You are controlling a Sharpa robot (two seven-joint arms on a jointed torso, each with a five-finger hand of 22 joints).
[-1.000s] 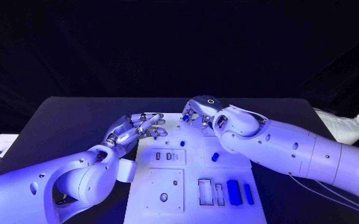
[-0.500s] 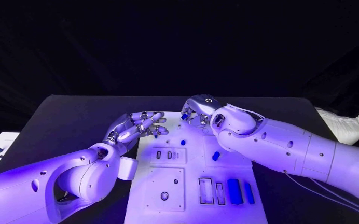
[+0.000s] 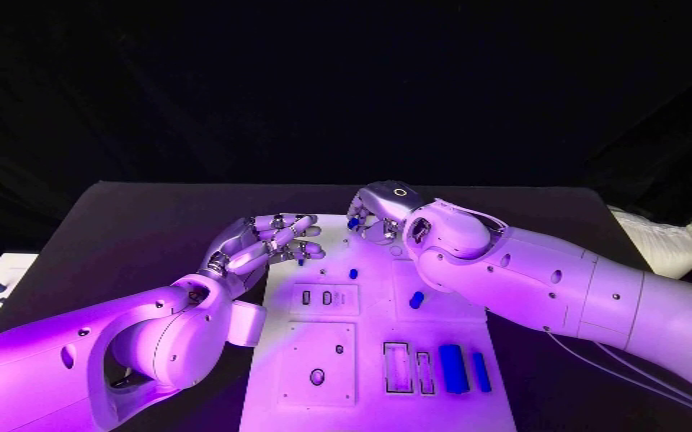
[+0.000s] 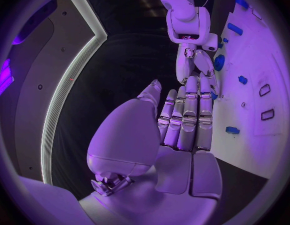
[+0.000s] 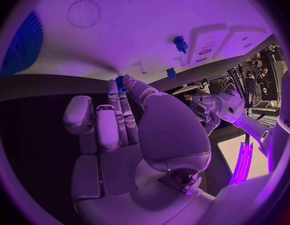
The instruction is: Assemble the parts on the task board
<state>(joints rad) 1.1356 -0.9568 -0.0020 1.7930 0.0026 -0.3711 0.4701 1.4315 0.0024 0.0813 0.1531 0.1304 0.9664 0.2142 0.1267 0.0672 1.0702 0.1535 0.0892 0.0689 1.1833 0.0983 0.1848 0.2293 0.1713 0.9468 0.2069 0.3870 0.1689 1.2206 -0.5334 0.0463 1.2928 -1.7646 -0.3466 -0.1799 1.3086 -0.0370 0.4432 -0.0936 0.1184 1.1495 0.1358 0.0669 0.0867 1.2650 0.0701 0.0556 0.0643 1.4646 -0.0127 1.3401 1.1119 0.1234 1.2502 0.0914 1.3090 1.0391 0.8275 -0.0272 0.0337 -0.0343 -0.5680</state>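
Pinching a small blue part [image 5: 122, 81] at the task board's [image 3: 320, 350] far edge

Right hand [image 3: 378, 216] seems to hold it between fingertips, just above the board; left hand [image 3: 274, 240] hovers beside, fingers spread, holding nothing. Other blue pieces [image 3: 451, 368] lie nearer the robot, well apart, not obstructing.
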